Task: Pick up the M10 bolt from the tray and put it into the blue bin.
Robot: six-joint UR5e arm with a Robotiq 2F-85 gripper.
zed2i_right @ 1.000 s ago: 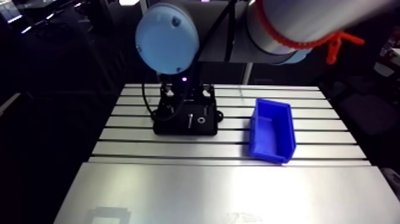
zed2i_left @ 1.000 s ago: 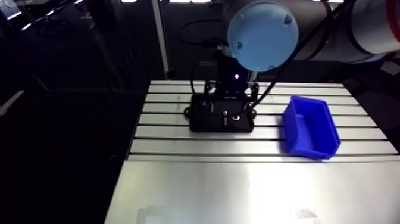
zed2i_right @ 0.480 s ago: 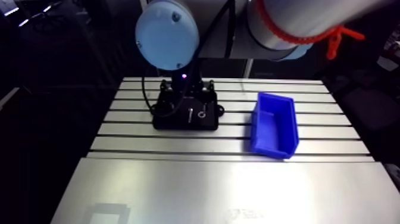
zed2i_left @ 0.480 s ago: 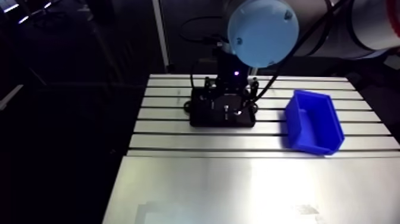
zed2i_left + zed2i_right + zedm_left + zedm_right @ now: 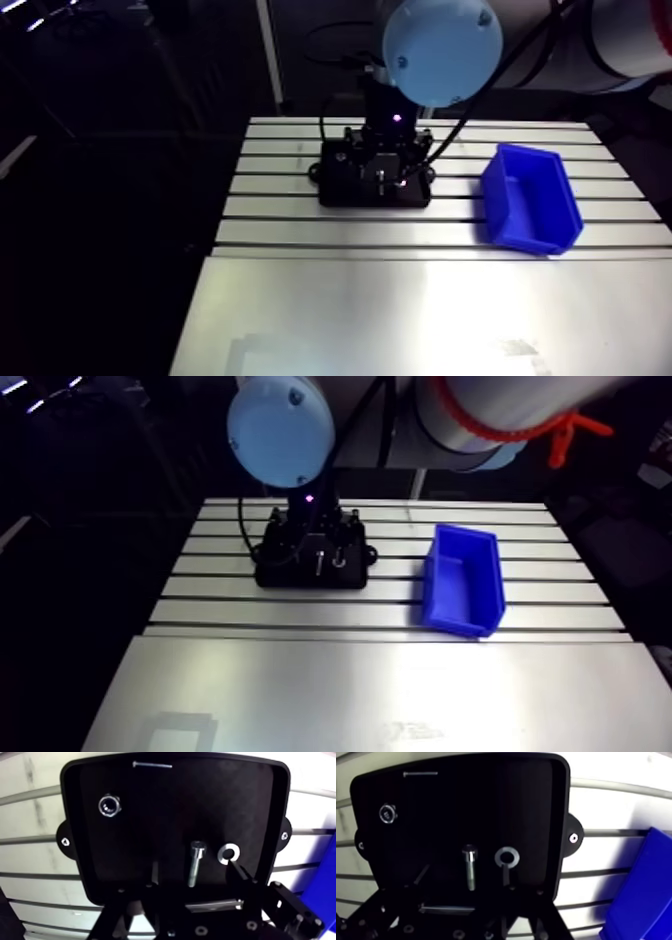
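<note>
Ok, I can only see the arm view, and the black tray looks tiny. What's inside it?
Observer: The wrist view shows a bolt lying flat in the tray, with a washer right beside it.
Operator: Anything else?
Observer: A nut farther ahead, and a thin rod by the far wall.
Operator: Is the claw grabbing the bolt?
Observer: Not yet. The gripper is open, one finger each side of the bolt.

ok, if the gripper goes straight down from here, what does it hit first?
Likely the bolt, lying in the black tray between the open fingers. One finger lines up near the washer and may touch it; depth unclear.
</note>
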